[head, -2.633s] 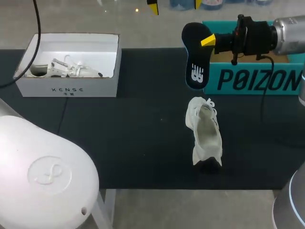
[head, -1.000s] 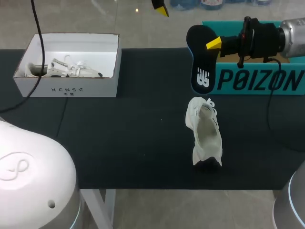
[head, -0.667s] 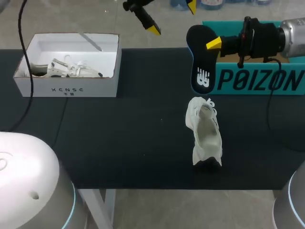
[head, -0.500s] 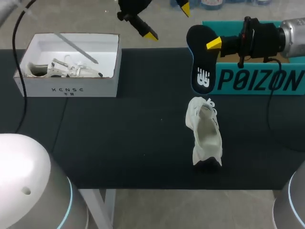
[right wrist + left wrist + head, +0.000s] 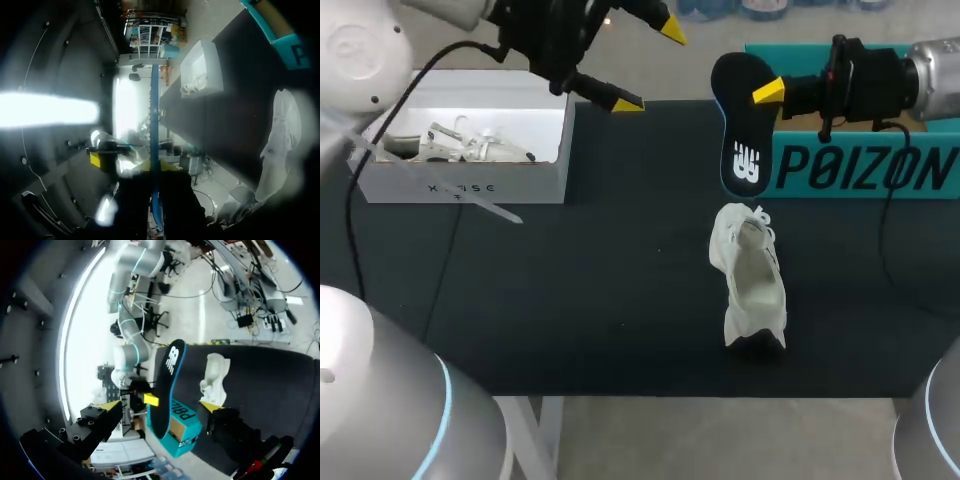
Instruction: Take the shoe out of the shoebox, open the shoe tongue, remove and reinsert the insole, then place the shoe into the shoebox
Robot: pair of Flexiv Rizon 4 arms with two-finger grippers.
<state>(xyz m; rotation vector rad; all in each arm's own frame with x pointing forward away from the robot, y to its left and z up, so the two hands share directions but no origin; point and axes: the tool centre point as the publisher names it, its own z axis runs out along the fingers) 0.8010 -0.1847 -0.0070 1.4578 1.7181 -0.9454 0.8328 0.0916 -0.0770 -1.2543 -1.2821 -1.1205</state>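
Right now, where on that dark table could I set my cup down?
The widest bare patch lies between the white shoebox and the shoe, toward the front edge. A smaller one sits in front of the teal box, right of the shoe. Crowded: behind the shoe, where the insole hangs.

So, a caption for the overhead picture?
Right claw holds the insole near the white shoe; left claw open beside the white box.

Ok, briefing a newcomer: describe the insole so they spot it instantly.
Find the teal box, far right. At its left end the right gripper holds the insole aloft: flat and dark with a white logo, unlike the white shoe below.
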